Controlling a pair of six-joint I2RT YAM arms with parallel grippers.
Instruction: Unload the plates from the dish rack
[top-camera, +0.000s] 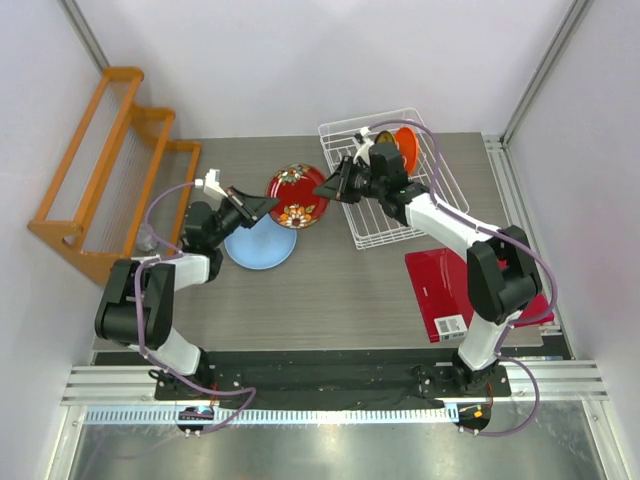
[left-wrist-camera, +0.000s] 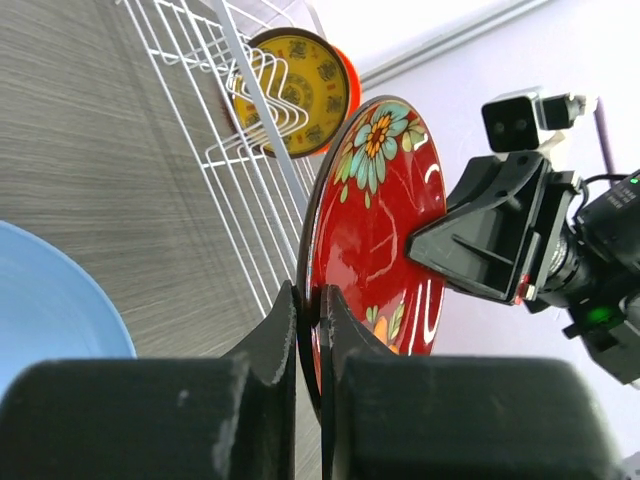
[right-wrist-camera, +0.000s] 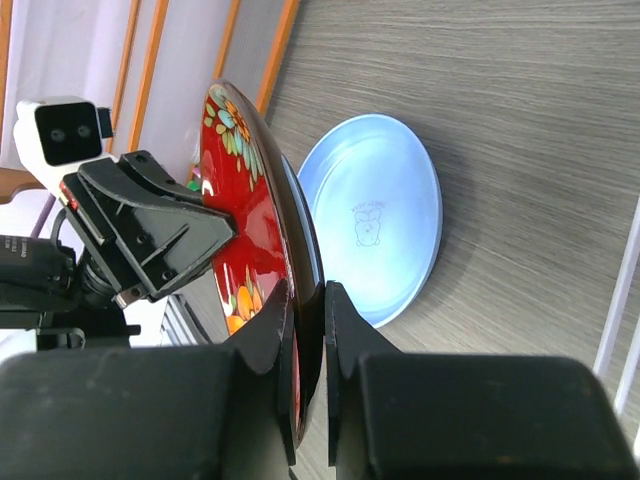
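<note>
**One plate down, one in mid-air, two in the rack**

The larger light blue round plate (top-camera: 258, 248) was seen lying flat on the grey wood-grain tabletop (top-camera: 330, 290), outside the white wire rectangular dish rack (top-camera: 375, 228), so that part was judged done. The dark red floral round plate (top-camera: 298, 197) was out of the rack as well but not yet set down. It was held at a tilt in the air, partly above the blue plate, between the two arms. The left end effector (left-wrist-camera: 309, 318) was clenched on one side of its rim and the right end effector (right-wrist-camera: 309, 310) on the opposite side, which was read as a handover under way.

The yellow patterned round plate (left-wrist-camera: 292, 92) and the orange round plate (top-camera: 407, 148) stood upright in the far end of the rack, the orange one just behind the yellow. Roughly half the task was therefore judged to be left.

An orange wooden stepped rack (top-camera: 78, 250) stood at the left edge, well apart from the plates. A flat red rectangle (top-camera: 445, 285) lay near the right arm's base, just beside the wire rack. The blue plate lay directly beneath the left arm's reach and could crowd the spot where the red plate would be placed.
</note>
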